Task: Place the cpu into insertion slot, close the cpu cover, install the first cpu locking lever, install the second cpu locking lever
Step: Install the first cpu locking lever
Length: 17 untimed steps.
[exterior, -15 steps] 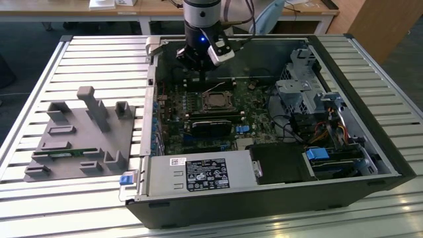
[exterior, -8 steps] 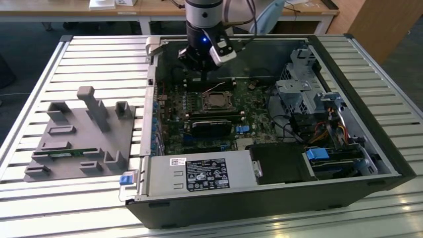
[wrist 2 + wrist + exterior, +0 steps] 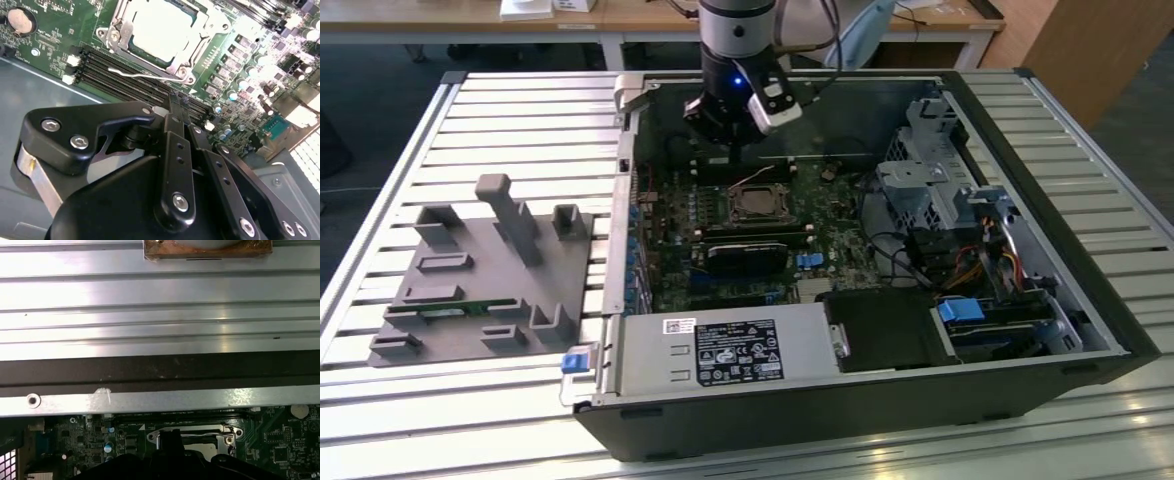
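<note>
My claw (image 3: 178, 100) is clenched. In the second wrist view its two black fingertips are pressed together with nothing visible between them. It hangs inside the open computer case (image 3: 1014, 150), above the green board (image 3: 45, 35).

In the exterior view the cpu (image 3: 758, 204) lies at about five o'clock from my claw, near but clearly apart, and nothing stands between us. The second wrist view shows it straight ahead of my fingertips, beyond a bank of dark memory slots (image 3: 100, 67).

The cpu is a pale, dull grey square lying flat in the insertion slot (image 3: 145, 54), whose dark edge shows as a thin band around it. The cpu cover (image 3: 169, 61), a silver frame with a square window, lies down over the chip with the grey top showing through the window. I judge that seating the chip and closing the cover are done.

A thin wire locking lever (image 3: 145, 75) runs along the side of the socket nearest me. Its long axis is parallel to that edge and to the memory slots, crosswise to the line from my fingertips to the chip. Its bent end juts out to one side, so I judge it unlatched, though I cannot be sure.
</note>
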### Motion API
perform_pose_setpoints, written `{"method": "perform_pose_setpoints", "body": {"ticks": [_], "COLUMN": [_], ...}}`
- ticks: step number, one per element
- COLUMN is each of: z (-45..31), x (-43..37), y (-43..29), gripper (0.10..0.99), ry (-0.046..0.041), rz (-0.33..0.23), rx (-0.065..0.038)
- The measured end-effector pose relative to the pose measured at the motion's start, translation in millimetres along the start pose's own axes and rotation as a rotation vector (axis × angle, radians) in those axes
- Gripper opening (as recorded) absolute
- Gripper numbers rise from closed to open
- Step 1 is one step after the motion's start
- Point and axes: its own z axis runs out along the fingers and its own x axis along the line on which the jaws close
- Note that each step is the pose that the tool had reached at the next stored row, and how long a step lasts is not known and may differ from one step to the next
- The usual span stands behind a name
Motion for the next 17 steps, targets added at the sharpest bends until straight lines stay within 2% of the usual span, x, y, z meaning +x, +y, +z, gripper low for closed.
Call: {"method": "perform_pose_setpoints", "body": {"ticks": [1, 2, 3, 8, 13, 17], "z": [0.2, 0.5, 0.7, 3.2, 5.9, 8.3], "x": [-0.1, -0.1, -0.1, -0.6, -1.6, -7.6], "y": [0.0, 0.0, -0.1, -0.3, -0.6, -0.4], "gripper": [0.106, 0.106, 0.106, 0.106, 0.106, 0.106], "ry": [0.0009, 0.0017, 0.0022, 0.0017, 0.0023, 0.0022], "rz": [0.0, 0.001, 0.001, 0.0, -0.027, -0.027], "rx": [-0.012, -0.03, -0.038, -0.038, -0.039, -0.039]}}
